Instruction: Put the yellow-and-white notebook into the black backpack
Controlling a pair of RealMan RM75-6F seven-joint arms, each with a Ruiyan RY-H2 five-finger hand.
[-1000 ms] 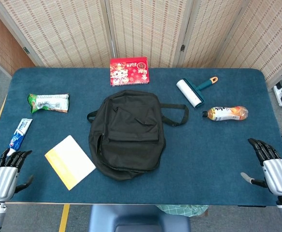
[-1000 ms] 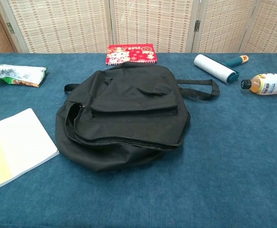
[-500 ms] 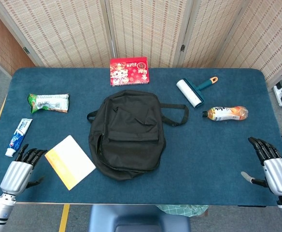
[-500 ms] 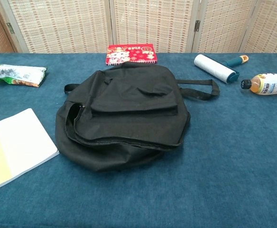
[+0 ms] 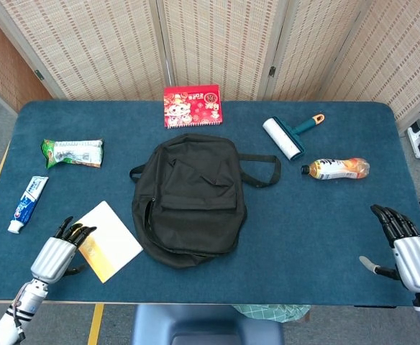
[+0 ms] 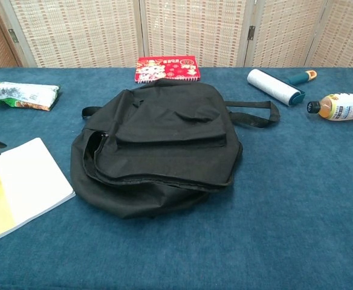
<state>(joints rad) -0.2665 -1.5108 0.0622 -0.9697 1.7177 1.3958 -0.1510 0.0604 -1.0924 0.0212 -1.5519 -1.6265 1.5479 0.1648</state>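
Note:
The yellow-and-white notebook (image 5: 108,241) (image 6: 20,188) lies flat on the blue table near the front left. Right of it the black backpack (image 5: 190,198) (image 6: 158,148) lies flat, its strap trailing to the right. My left hand (image 5: 57,254) hovers at the notebook's left corner, fingers spread over its yellow edge, holding nothing; only a dark fingertip shows at the left edge of the chest view. At the front right edge my right hand (image 5: 404,246) stays open and empty, far from both objects.
A red booklet (image 5: 193,106) lies behind the backpack. A lint roller (image 5: 288,136) and a drink bottle (image 5: 337,169) sit at the right. A green snack pack (image 5: 72,152) and a toothpaste tube (image 5: 28,203) lie at the left.
My left hand has moved right from the table's front left corner to the notebook's left corner. The right hand and all objects have not moved.

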